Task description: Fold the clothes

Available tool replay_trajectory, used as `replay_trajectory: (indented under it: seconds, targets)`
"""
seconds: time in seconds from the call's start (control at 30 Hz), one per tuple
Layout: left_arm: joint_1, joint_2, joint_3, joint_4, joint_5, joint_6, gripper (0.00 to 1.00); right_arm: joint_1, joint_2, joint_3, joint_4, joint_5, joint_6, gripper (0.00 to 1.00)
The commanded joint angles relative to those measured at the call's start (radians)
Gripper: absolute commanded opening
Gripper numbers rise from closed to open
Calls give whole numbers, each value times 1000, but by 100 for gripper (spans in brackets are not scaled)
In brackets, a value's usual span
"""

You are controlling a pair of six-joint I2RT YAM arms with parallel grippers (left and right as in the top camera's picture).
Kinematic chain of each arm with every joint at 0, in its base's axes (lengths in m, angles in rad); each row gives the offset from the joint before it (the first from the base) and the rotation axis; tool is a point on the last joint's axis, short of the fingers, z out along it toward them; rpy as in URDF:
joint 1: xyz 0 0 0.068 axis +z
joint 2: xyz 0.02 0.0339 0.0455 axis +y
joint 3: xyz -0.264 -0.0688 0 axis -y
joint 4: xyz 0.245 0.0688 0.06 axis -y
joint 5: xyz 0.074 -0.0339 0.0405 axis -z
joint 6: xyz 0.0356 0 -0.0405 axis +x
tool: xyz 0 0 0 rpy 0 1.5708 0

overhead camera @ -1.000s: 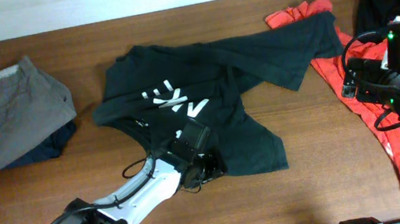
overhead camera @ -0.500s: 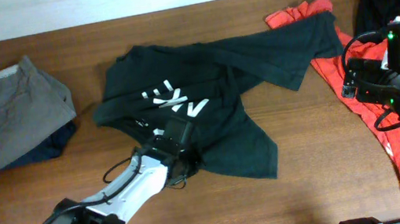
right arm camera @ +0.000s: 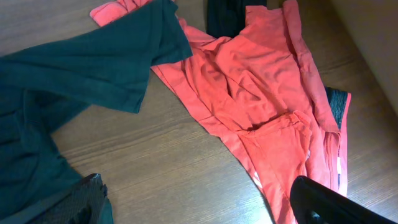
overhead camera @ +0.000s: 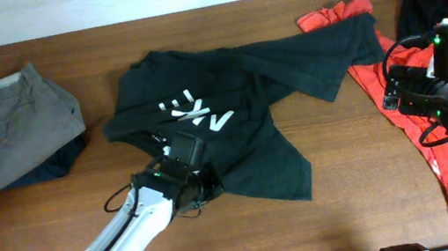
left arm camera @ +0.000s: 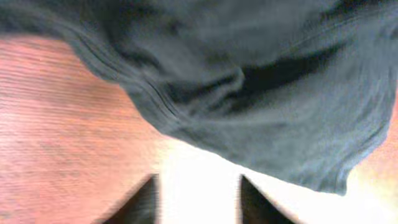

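Left gripper (left arm camera: 198, 200) fingers apart, blurred, cropped at bottom edge, black T-shirt (left arm camera: 261, 93) hem above them, right gripper (right arm camera: 205, 202) spread wide, tips cut off, red garment (right arm camera: 249, 81) partly under sleeve.

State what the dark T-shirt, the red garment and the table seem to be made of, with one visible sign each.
Dark T-shirt: soft matte knit, probably cotton jersey; it drapes in folds and shows a stitched hem. Red garment: thin matte fabric, fibre unclear; it lies creased. Table: wood or wood-look laminate, slight sheen; brown grain lines.
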Motion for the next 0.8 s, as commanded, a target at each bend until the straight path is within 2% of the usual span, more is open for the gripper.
replay_trajectory:
  seconds: [0.0, 0.13, 0.47, 0.63, 0.7, 0.77]
  targets:
    - [-38, -6, -6, -4, 3, -65, 53, -8, 2, 18, -1, 9, 12, 99]
    - [-68, 5, -10, 8, -58, -105, 56, -8, 2, 18, -1, 9, 12, 99]
    - [-83, 182, -13, 185, -53, -135, 56, -8, 2, 18, -4, 9, 12, 99]
    - [-83, 237, -13, 212, -42, -135, 56, -8, 2, 18, -3, 10, 12, 99]
    - [-83, 255, -13, 228, -42, -135, 53, -8, 2, 18, -3, 10, 12, 99]
    - [-83, 269, -13, 250, -42, -135, 44, -8, 2, 19, -3, 10, 12, 99]
